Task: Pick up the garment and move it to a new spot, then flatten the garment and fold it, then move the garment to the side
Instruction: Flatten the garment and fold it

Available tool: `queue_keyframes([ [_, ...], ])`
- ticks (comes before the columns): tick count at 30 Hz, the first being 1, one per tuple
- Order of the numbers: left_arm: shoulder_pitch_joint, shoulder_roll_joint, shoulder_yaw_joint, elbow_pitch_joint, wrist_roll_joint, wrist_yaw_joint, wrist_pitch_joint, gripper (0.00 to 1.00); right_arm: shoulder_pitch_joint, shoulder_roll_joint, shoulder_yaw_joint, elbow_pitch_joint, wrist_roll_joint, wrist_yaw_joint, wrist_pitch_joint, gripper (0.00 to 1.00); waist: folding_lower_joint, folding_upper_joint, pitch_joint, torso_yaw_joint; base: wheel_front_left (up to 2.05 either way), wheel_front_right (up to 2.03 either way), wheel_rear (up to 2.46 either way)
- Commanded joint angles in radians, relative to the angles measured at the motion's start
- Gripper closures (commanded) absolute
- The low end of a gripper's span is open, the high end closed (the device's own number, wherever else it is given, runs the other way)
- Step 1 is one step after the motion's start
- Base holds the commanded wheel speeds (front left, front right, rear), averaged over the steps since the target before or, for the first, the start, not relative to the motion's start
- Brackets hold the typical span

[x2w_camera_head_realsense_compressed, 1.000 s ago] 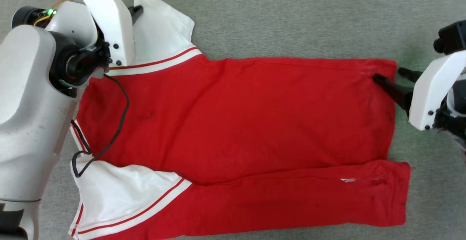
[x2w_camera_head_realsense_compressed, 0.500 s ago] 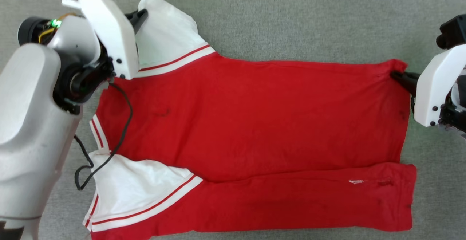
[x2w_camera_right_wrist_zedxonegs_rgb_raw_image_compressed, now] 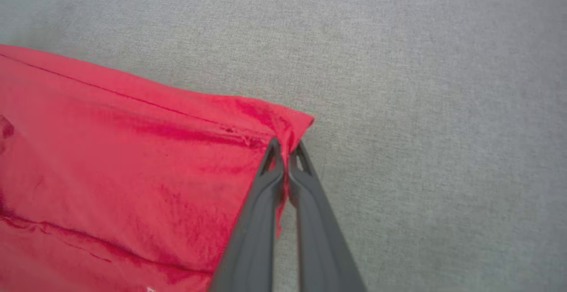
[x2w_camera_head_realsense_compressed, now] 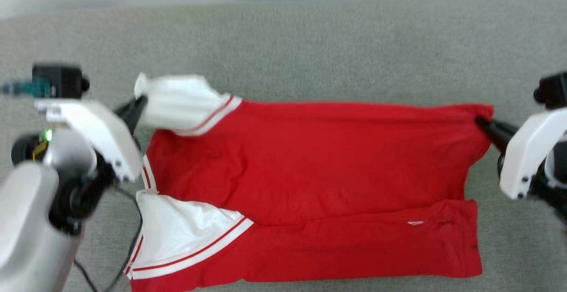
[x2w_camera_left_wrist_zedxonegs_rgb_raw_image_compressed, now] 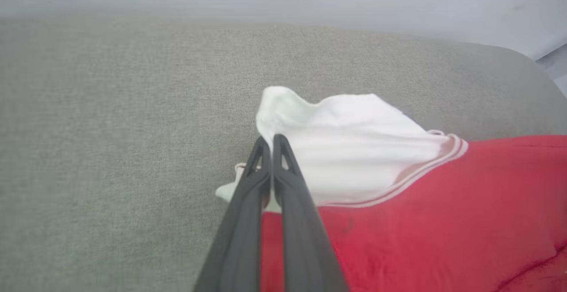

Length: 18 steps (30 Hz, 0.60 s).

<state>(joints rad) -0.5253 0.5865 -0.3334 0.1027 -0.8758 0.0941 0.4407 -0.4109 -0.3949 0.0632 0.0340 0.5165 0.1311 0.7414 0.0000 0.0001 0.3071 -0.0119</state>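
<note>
The red jersey (x2w_camera_head_realsense_compressed: 310,163) lies spread lengthways across a grey woven surface (x2w_camera_head_realsense_compressed: 310,39), plain red side up. The collar end points toward the robot's left and the hem toward its right. The surface's rounded far edge in the left wrist view suggests a padded cushion or mattress, though I cannot say which.

The left claw (x2w_camera_head_realsense_compressed: 141,101) is closed, its two dark fingers pressed together on the edge of the far white sleeve (x2w_camera_head_realsense_compressed: 177,106). In the left wrist view the closed claw (x2w_camera_left_wrist_zedxonegs_rgb_raw_image_compressed: 270,139) meets that sleeve (x2w_camera_left_wrist_zedxonegs_rgb_raw_image_compressed: 345,150), which stands bunched and raised off the grey fabric, with its striped trim running into the red body.

The right claw (x2w_camera_head_realsense_compressed: 480,121) is also clamped, biting the far hem corner. The right wrist view shows red cloth pinched between the claw's (x2w_camera_right_wrist_zedxonegs_rgb_raw_image_compressed: 285,143) tips, and the corner (x2w_camera_right_wrist_zedxonegs_rgb_raw_image_compressed: 288,121) is puckered into a small peak.

Between the two claws the far edge of the jersey runs nearly straight. Nearer the robot, a long red strip lies below the main panel, with a small white tag (x2w_camera_head_realsense_compressed: 415,223) on it. The near white sleeve (x2w_camera_head_realsense_compressed: 177,234) rests flat beside the left arm, and a dark cable (x2w_camera_head_realsense_compressed: 133,243) hangs just beside it.
</note>
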Motion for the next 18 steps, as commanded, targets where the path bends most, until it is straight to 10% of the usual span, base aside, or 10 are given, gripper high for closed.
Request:
queue_keyframes([
  [1,0.058,0.008,0.01,-0.02,-0.001,0.022,-0.015,1.0,0.041,0.016,-0.001,0.002,0.002,-0.001,-0.023,1.0,0.0,-0.0001,-0.039,-0.002,0.0,0.0,0.0],
  [16,0.513,-0.08,0.046,-0.061,-0.127,0.124,-0.093,1.0,0.329,0.089,-0.061,0.1,0.048,-0.001,-0.17,1.0,0.0,-0.0001,-0.152,-0.009,0.0,0.0,0.0],
  [17,0.525,-0.087,0.042,-0.056,-0.133,0.122,-0.095,0.87,0.345,0.093,-0.061,0.103,0.048,-0.001,-0.177,0.63,0.0,-0.0001,-0.155,-0.008,0.0,0.0,0.0],
  [18,0.53,-0.094,0.037,-0.049,-0.136,0.118,-0.1,0.52,0.358,0.096,-0.059,0.107,0.045,-0.001,-0.185,0.06,0.0,-0.0001,-0.156,-0.007,0.0,0.0,0.0],
])
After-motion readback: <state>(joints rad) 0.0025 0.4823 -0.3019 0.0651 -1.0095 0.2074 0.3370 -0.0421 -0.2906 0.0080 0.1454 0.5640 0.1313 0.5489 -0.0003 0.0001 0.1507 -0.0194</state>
